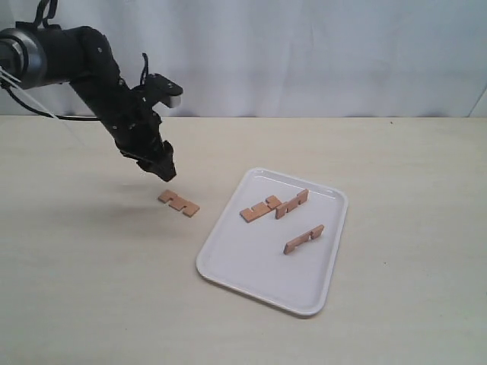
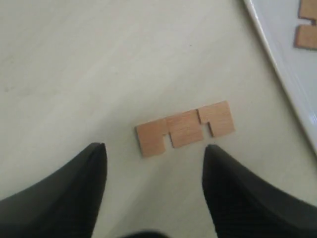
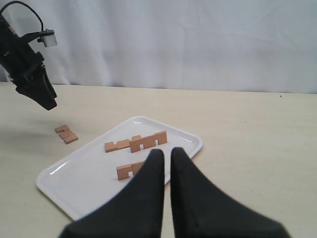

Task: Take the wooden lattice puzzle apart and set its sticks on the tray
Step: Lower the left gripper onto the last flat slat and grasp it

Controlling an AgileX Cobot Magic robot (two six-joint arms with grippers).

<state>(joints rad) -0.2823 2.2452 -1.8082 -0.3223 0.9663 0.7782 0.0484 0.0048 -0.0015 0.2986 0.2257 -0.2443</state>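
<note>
One stick (image 1: 179, 202) lies just below our spread left pincer (image 1: 166, 175), open table (image 1: 91, 266) around it, tray (image 1: 222, 220) rim near.

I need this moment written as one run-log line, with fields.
left gripper: open, empty, hovers over last stick | last stick: on table | tray: holds three sticks

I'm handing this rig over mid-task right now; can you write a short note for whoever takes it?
Left gripper: open, empty, hovering over the last stick, which lies flat on the table beside the tray.
Right gripper: jaws close together, holding nothing.
Done: puzzle fully apart; on the tray are a flat stick, a middle stick and a near stick.
Left to do: pick up the last stick and place it on the tray.
</note>
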